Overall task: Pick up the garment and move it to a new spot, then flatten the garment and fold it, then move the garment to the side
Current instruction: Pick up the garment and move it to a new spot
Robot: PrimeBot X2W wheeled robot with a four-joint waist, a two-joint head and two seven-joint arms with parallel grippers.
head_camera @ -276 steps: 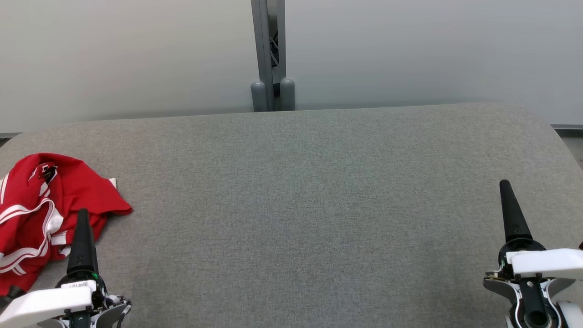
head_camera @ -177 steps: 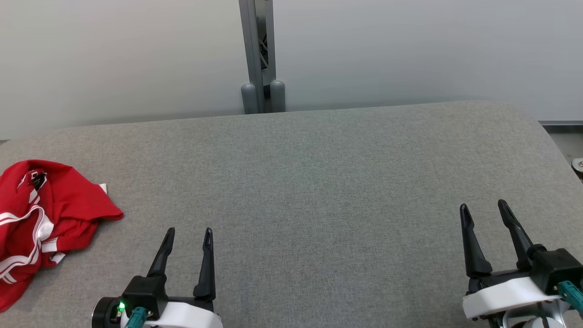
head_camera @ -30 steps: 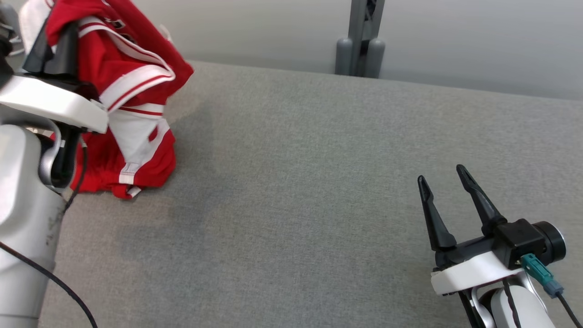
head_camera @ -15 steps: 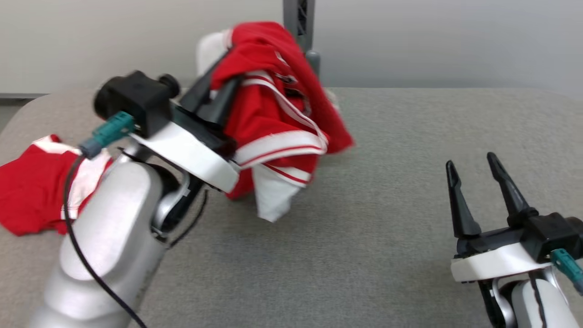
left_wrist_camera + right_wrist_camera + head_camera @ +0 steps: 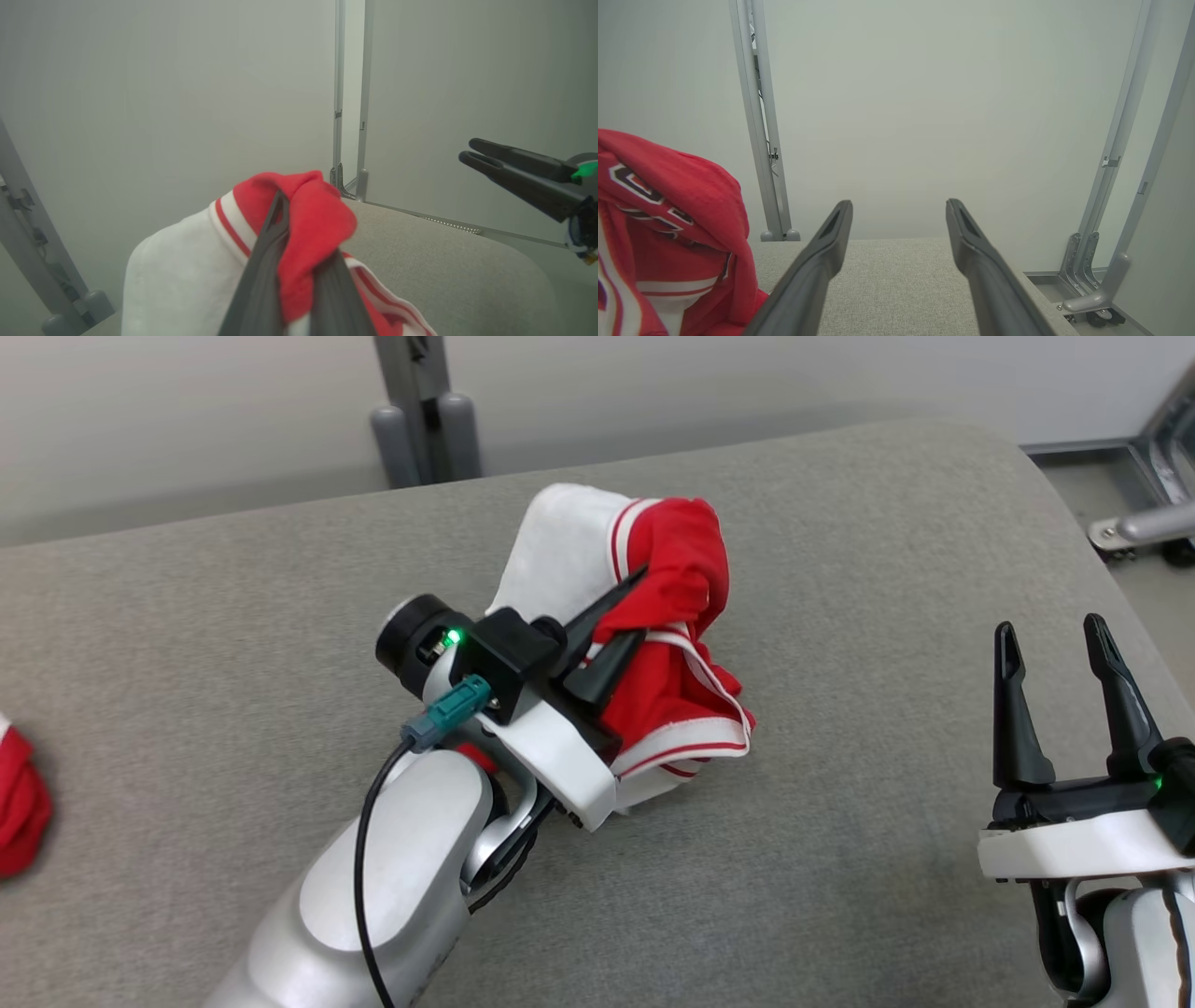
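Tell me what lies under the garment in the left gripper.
The grey padded table shows around the garment, which the left gripper holds bunched. The patch directly beneath its folds is covered.

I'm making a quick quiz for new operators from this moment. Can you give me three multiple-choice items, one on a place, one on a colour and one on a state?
1. Where is the garment?
A. on the floor
B. over the grey table
C. under the right gripper

2. What colours is the garment?
A. blue and yellow
B. all black
C. red and white

3. What state is the right gripper in?
A. open and empty
B. shut on the garment
C. shut on a cable

Answers:
1. B, since the head view shows the left gripper clamped on it above the grey top.
2. C, as it is red cloth with a white panel and white stripes.
3. A, because the right wrist view shows its fingers apart with nothing between them.
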